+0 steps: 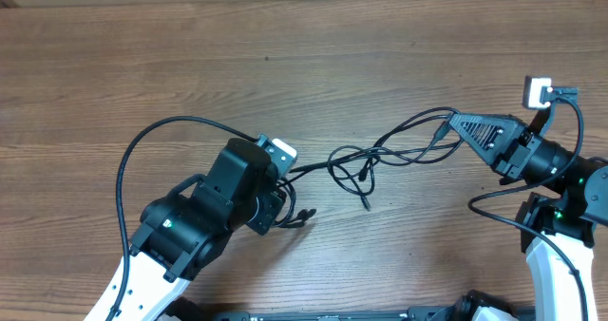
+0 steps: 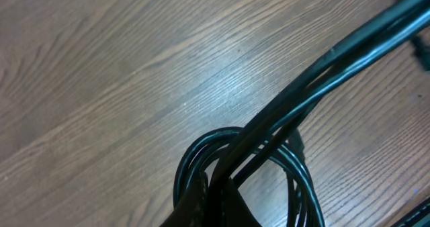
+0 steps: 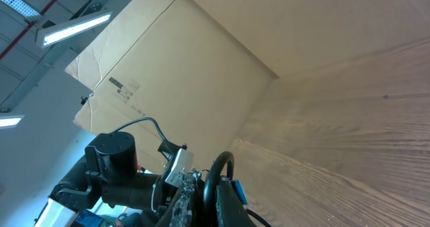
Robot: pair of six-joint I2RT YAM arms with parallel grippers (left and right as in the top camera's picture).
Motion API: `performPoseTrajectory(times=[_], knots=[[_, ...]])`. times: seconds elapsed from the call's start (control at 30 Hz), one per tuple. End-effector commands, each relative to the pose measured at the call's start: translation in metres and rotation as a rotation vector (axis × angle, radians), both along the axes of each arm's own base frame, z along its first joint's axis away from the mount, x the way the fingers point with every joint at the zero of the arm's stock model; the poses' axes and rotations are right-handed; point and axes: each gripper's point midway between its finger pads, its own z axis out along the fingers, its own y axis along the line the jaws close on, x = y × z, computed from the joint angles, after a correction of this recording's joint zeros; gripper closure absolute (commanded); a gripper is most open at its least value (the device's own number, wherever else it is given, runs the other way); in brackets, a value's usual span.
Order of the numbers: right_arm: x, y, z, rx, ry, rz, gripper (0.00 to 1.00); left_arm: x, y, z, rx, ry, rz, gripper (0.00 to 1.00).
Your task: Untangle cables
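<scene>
Thin black cables [image 1: 380, 155] ran looped and knotted between my grippers. My right gripper [image 1: 454, 122] pinched one end; my left gripper pinched the cables too.

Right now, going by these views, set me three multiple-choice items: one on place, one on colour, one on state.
1. The cables lie: A between the left gripper and the right gripper; B left of both; C right of both.
2. Their colour: A white; B black; C red.
3. They are: A laid apart; B neatly coiled; C looped together.
Answers: A, the overhead view shows them spanning the gap; B, every strand is black; C, loops cross mid-span.
</scene>
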Motion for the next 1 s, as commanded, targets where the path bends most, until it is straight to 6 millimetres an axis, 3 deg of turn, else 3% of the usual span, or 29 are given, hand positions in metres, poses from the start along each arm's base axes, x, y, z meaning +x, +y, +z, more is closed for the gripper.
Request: performPoseTrajectory(times=[0.0, 0.2, 0.43, 0.73, 0.77, 0.83, 0.9, 0.97], knots=[[0.01, -0.018, 0.014, 0.026, -0.038, -0.109, 0.96, 0.008, 0.032, -0.006, 0.108, -0.019, 0.146, 0.96], [0.01, -0.018, 0.014, 0.026, -0.038, -0.11, 0.96, 0.01, 0.056, -0.005, 0.159, -0.038, 0.311, 0.96], [0.01, -0.018, 0.014, 0.027, -0.038, -0.11, 0.96, 0.013, 0.07, -0.002, 0.166, -0.063, 0.432, 0.96], [0.009, -0.017, 0.013, 0.02, -0.035, -0.098, 0.96, 0.017, 0.058, -0.001, 0.128, -0.066, 0.377, 0.96], [0.007, -0.016, 0.011, 0.013, -0.032, -0.085, 0.93, 0.017, 0.054, 0.0, 0.122, -0.067, 0.35, 0.96], [0.003, -0.013, 0.008, -0.004, -0.028, -0.057, 0.74, 0.021, 0.04, 0.002, 0.094, -0.078, 0.264, 0.96], [0.0, -0.01, 0.005, -0.015, -0.019, -0.033, 0.64, 0.024, 0.029, 0.006, 0.063, -0.091, 0.206, 0.96], [-0.005, -0.007, 0.002, -0.034, -0.011, 0.003, 0.39, 0.027, 0.013, 0.012, 0.021, -0.115, 0.106, 0.96]])
